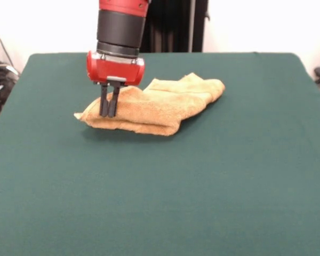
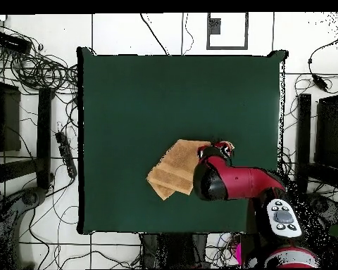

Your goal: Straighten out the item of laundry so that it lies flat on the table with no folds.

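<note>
End effector (image 1: 109,109) down on the towel (image 1: 154,105), at the towel's corner farthest from its bunched-up end. The two dark fingers (image 1: 103,101) sit nearly together with a thin gap, tips pressed into the terry; clenched on the towel's cloth, as far as the front view shows. Towel folded over itself in layers, lying on the green surface (image 1: 202,186) toward the robot's side. Overhead, the red arm (image 2: 232,181) covers one end of the towel (image 2: 173,169).

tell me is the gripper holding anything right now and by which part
It looks so, though not lifted: the gripper has its fingers nearly together, pinching the towel at its left end in the front view. The towel lies folded on the table.
</note>
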Tool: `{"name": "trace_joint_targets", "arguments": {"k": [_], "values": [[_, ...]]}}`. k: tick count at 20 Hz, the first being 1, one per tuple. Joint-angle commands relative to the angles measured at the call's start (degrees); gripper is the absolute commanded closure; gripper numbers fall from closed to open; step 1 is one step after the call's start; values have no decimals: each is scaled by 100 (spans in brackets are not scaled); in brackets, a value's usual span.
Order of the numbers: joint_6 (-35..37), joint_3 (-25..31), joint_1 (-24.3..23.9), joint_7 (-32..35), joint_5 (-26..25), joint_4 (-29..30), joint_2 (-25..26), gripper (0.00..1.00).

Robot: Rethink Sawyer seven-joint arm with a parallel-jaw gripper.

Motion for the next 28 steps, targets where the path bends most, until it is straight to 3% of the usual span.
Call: {"name": "trace_joint_targets", "arguments": {"k": [1, 8, 17, 22, 23, 28], "values": [[1468, 642, 216, 531, 575, -210, -123, 100], [1918, 772, 94, 528, 755, 86, -717, 100], [2201, 518, 319, 500, 750, -120, -602, 100], [2457, 782, 110, 396, 927, 23, -624, 100], [2480, 831, 67, 402, 980, 68, -622, 0], [2471, 1163, -249, 558, 1328, 312, -602, 0]]}}
